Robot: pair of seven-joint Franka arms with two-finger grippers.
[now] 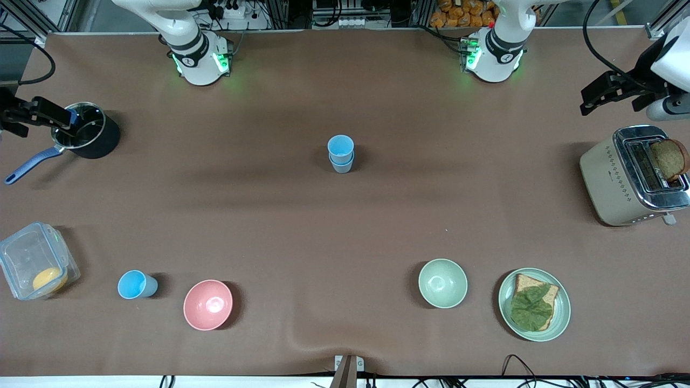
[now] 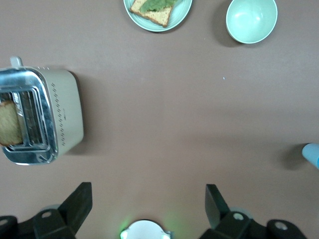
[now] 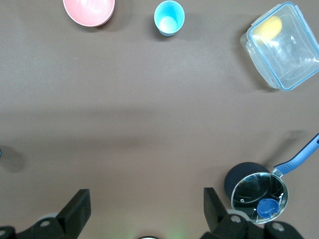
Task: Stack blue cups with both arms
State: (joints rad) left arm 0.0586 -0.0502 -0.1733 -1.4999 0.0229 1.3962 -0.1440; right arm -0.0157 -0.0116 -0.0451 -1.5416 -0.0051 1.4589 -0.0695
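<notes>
Two blue cups stand nested as a stack (image 1: 340,153) in the middle of the table, a brighter one in a paler grey-blue one; an edge of the stack (image 2: 312,155) shows in the left wrist view. A single blue cup (image 1: 137,284) (image 3: 169,17) stands upright near the front camera, beside the pink bowl. My left gripper (image 1: 606,91) (image 2: 148,201) hangs open and empty high over the table by the toaster. My right gripper (image 1: 32,113) (image 3: 145,206) hangs open and empty over the table next to the dark pot. Both are well away from the cups.
A pink bowl (image 1: 208,304) and a clear lidded box (image 1: 35,268) sit at the right arm's end. A dark pot (image 1: 89,137) with a blue handle stands there too. At the left arm's end are a toaster (image 1: 630,175), a green bowl (image 1: 442,283) and a plate (image 1: 560,318) with toast.
</notes>
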